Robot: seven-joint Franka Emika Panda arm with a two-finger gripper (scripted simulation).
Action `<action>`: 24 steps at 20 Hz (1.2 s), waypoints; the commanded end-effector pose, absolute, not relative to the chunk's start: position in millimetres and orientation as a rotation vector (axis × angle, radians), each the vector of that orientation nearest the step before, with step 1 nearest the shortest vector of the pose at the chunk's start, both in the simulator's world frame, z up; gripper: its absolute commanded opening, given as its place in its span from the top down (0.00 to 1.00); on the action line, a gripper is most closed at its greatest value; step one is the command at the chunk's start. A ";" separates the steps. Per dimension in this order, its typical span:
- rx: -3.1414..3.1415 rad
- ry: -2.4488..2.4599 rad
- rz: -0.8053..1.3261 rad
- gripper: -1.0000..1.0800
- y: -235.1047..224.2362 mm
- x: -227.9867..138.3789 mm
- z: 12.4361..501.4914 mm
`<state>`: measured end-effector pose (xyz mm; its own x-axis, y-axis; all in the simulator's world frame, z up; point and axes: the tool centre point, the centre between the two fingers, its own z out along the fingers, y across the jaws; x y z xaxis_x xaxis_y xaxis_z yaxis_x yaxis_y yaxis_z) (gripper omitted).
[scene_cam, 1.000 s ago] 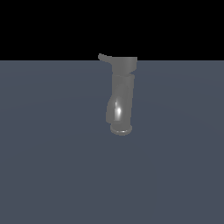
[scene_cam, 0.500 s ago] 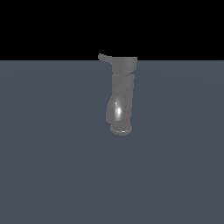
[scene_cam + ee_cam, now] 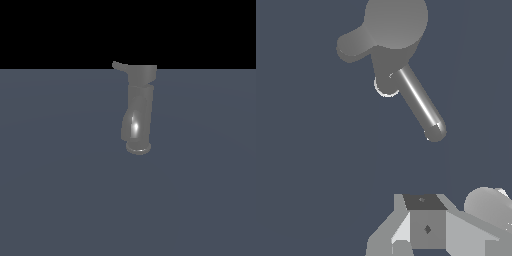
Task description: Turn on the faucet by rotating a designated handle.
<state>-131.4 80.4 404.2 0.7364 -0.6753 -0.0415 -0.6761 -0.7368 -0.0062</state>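
The faucet [image 3: 139, 112] stands upright on the grey floor, a glossy grey cylinder with a base ring and a wider cap. The handle [image 3: 119, 66] is a short lever sticking out of the cap toward the exterior view's left. In the wrist view I look down on the faucet's cap [image 3: 396, 22], with the handle [image 3: 353, 45] as a stub beside it and the shiny spout [image 3: 418, 102] reaching out from the body. My gripper [image 3: 426, 227] shows only partly at the picture's edge, well apart from the faucet. It does not appear in the exterior view.
A flat dark grey floor [image 3: 60, 190] spreads around the faucet, under a black background. A rounded grey part of the robot [image 3: 487, 205] sits beside the gripper in the wrist view.
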 end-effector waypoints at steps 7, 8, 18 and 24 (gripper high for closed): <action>-2.783 1.413 0.047 1.00 87.3 -88.1 382.1; -2.767 1.445 0.046 1.00 87.4 -83.0 379.5; -2.583 1.760 0.034 1.00 81.7 -31.0 353.6; -2.450 1.947 0.024 1.00 71.3 0.4 337.5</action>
<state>-7.7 74.3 341.7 0.2632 -0.9645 -0.0219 -0.9647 -0.2632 0.0004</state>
